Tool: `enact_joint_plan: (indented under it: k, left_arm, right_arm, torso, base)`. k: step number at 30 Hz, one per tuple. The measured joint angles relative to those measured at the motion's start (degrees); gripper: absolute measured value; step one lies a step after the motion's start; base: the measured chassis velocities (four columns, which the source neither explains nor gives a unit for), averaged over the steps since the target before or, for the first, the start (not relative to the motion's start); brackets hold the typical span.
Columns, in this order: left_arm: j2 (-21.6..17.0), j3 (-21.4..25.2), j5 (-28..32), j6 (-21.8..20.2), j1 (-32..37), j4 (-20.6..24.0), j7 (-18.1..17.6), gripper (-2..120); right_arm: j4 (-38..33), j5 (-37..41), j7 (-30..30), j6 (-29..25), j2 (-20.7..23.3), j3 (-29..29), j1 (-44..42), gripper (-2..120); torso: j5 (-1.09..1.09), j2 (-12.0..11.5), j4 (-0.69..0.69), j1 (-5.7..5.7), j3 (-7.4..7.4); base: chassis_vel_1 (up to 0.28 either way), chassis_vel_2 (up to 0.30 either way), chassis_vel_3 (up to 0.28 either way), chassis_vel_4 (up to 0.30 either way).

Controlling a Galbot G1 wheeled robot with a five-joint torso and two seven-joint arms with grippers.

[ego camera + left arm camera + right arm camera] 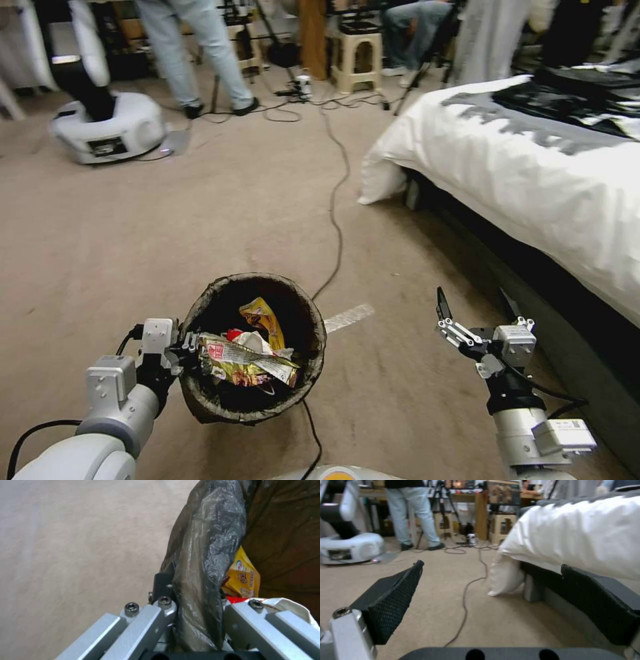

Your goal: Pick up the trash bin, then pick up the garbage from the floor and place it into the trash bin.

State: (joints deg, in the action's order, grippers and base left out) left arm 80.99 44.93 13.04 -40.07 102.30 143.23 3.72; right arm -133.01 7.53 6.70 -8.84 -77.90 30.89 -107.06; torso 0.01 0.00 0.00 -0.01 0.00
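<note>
My left arm reaches forward and low, its left gripper [189, 348] clamped on the near-left rim of the trash bin [200, 400], one finger inside the bag liner [203, 555] and one outside. The bin hangs tilted, mouth up and toward me, garbage [250, 357] heaped just beyond the claw. My right gripper [475, 308] is held forward, fingers spread wide and holding nothing, over the floor [167, 233] beside the bed [533, 180].

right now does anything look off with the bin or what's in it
Nothing spilled. The trash bin hangs tilted, held by its rim in the left gripper. Snack wrappers sit inside. The right gripper is open and empty beside the bed.
</note>
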Motion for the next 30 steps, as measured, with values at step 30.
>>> enact_joint_plan:
  k: [30]
  left_arm:
    - [-0.65, -0.35, 0.03, 1.04, -0.26, 0.0, -0.83, 3]
  right_arm:
    - [0.27, 0.33, 0.96, 0.68, 0.09, -0.4, 0.68, 100]
  torso:
    - [0.0, 0.0, 0.01, 0.0, 0.0]
  base:
    - [0.117, 0.114, 0.116, 0.119]
